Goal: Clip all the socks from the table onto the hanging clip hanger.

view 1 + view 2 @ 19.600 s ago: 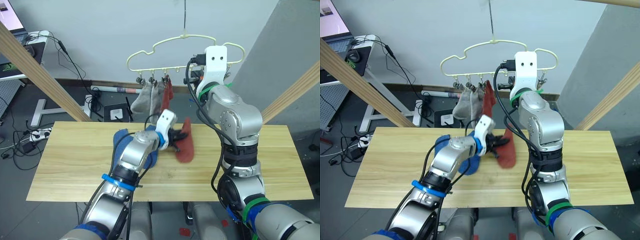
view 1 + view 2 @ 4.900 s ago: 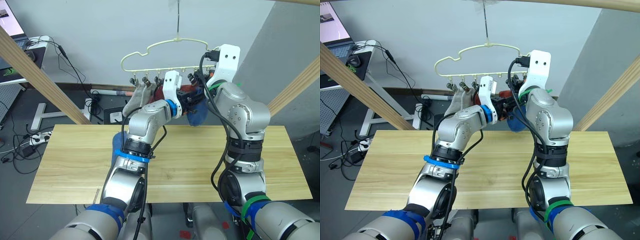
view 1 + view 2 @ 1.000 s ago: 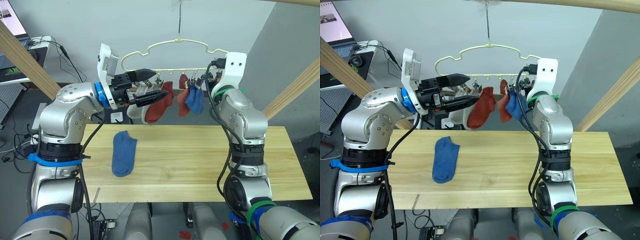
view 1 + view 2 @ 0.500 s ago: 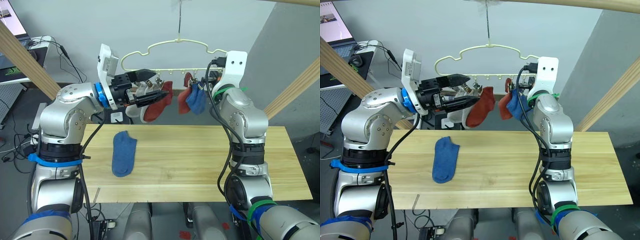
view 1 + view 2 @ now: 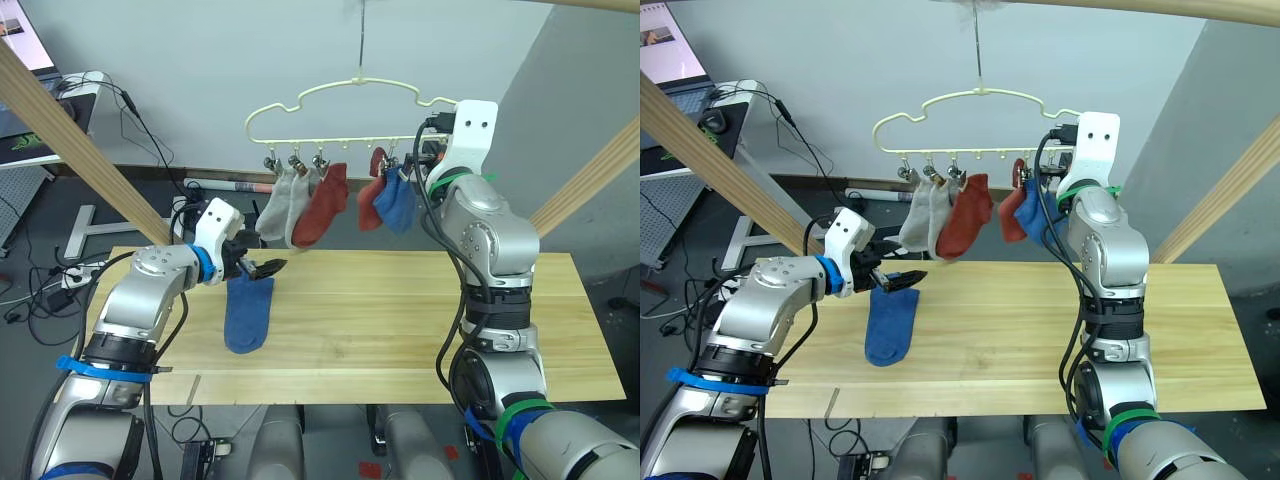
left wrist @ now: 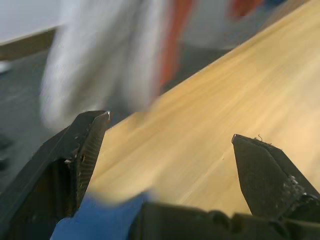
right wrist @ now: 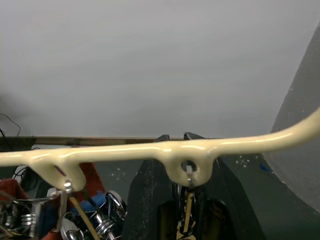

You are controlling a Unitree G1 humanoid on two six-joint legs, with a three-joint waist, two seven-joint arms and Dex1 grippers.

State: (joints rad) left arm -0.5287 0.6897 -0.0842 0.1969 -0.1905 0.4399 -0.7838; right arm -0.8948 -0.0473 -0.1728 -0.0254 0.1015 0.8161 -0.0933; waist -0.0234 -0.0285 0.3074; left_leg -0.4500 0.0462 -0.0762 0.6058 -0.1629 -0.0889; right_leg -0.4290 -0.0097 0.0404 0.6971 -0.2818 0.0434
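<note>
**Mia:** Looking down from the head, what did you see?

**Ben:** One blue sock (image 5: 247, 311) lay flat on the table (image 5: 400, 330). The left gripper (image 5: 262, 268) hung just over the sock's top end. Its two fingers were apart and held nothing. Five socks already hung on the clip hanger (image 5: 335, 100): two grey, two red, one blue.

**Mia:** And the left wrist view?

**Ben:** Both black fingers (image 6: 75, 150) stood wide apart. A bit of blue showed low between them, with bare wood past it.

**Mia:** And the right wrist view?

**Ben:** The cream bar sat right across the right gripper (image 7: 180, 185), at an empty clip. Those fingers were pinching it.

**Mia:** So how should the grab go?

**Ben:** I think it should go straight down and pinch near the sock's open end, so a neat edge pokes out for that clip.
</note>
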